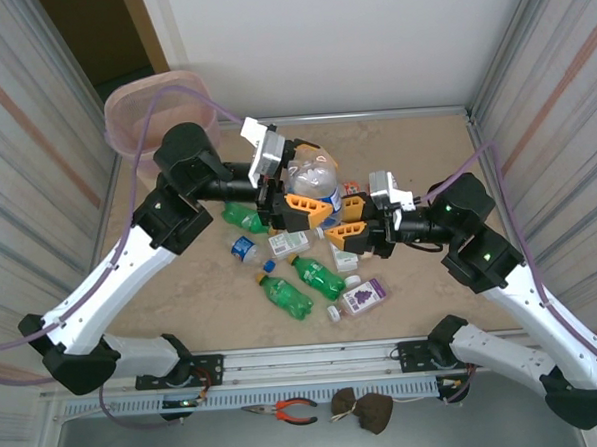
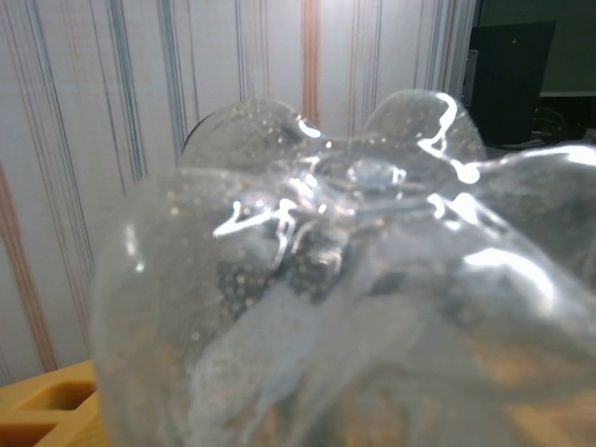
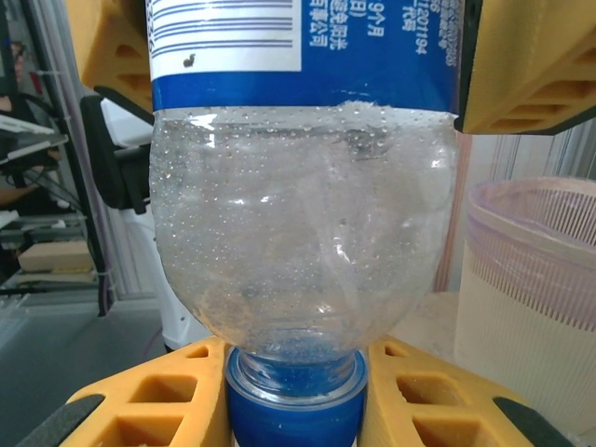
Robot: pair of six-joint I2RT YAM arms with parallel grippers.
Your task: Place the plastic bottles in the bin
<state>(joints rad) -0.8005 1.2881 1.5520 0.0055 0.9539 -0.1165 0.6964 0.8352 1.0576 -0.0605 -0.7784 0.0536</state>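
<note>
Left gripper point(image 1: 313, 205) is clamped on a water bottle point(image 1: 314, 175), held over the middle of the table point(image 1: 425, 152). In the right wrist view its yellow fingers point(image 3: 521, 65) press the blue-labelled body from both sides. In the left wrist view the bottle's lumpy clear base point(image 2: 354, 307) bulges close to the lens, with one finger point(image 2: 42, 410) at the lower left corner.

Right gripper point(image 1: 351, 224) meets the same bottle from the opposite side. Its own fingers point(image 3: 140, 410) sit tight against both sides of the blue cap point(image 3: 296, 410), so it is closed on the cap end while the left grips the body. Droplets fleck the inside of the clear wall point(image 3: 303, 251).

Just nearer than the grippers, more bottles lie loose on the table: three green bottles point(image 1: 285, 294), a white bottle point(image 1: 288, 244), a small blue bottle point(image 1: 245, 248) and a purple bottle point(image 1: 364, 297), all on their sides and close together.

The bin point(image 1: 119, 105) stands at the far left corner, beyond the left arm's elbow and well apart from the held bottle, a pink bag folded over its rim. In the right wrist view it point(image 3: 531, 200) rises at the right, behind the bottle.

Pliers point(image 1: 288, 411) and a dark lump point(image 1: 363, 408) lie on the near ledge between the arm bases
</note>
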